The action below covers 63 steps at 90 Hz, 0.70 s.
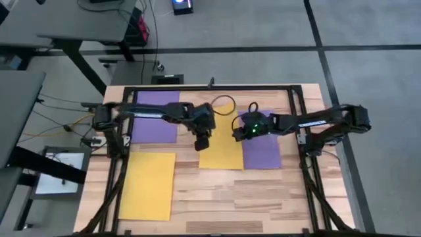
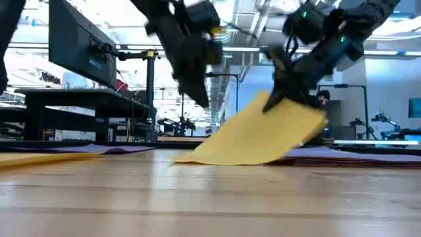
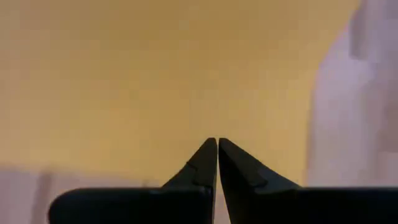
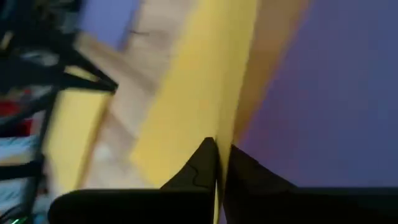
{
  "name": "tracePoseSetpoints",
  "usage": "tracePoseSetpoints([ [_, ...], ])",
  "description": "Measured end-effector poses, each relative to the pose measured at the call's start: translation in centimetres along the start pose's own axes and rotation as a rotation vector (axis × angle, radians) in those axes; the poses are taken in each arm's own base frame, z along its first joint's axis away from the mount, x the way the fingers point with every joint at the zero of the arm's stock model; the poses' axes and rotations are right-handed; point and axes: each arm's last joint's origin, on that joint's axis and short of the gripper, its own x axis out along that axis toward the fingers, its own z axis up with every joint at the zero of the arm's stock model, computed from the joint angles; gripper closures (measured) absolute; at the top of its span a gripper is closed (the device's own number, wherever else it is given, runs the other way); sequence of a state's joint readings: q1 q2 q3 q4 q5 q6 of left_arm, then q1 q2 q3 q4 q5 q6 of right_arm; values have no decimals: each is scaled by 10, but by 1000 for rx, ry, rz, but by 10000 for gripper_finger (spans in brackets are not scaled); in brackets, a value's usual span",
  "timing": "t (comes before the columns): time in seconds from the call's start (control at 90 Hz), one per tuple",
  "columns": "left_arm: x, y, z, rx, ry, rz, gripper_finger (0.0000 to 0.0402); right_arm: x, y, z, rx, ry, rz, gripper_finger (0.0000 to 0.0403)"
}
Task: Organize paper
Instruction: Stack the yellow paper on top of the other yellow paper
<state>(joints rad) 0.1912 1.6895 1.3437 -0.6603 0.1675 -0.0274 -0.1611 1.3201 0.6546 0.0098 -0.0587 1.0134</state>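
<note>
Right gripper [image 4: 218, 163] pinches yellow sheet [image 4: 205, 81] edge; left gripper [image 3: 217, 163] closed.

Four sheets of paper [image 1: 222, 148] on the table [image 1: 263, 197]: two at left, two overlapping mid-table.

Four solid-colour sheets lie on a pale wooden table [image 1: 217, 191] with light and brown planks: a yellow sheet [image 1: 148, 185] at front left, a purple sheet [image 1: 156, 117] behind it, a second yellow sheet [image 1: 222, 146] at centre and a second purple sheet [image 1: 261, 149] beside it. The black left gripper [image 1: 202, 142] and black right gripper [image 1: 237, 135], the latter showing a green light, are above the centre yellow sheet.
</note>
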Motion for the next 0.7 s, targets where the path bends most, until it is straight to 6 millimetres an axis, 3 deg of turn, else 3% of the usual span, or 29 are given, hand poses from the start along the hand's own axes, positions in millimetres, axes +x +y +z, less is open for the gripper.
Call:
tracePoseSetpoints([
  [0.167,-96,-16,-19,-149,-84,15,402,-24,31,-3,-13,5,115,403],
  [0.356,-195,-34,-58,-338,-301,-53,402,-24,71,-20,28,91,207,403],
  [0.556,-253,-47,-100,-440,-454,-163,402,7,116,-41,136,94,193,403],
  [0.7,-277,-52,-124,-394,-520,-215,402,42,159,-51,182,88,238,403],
])
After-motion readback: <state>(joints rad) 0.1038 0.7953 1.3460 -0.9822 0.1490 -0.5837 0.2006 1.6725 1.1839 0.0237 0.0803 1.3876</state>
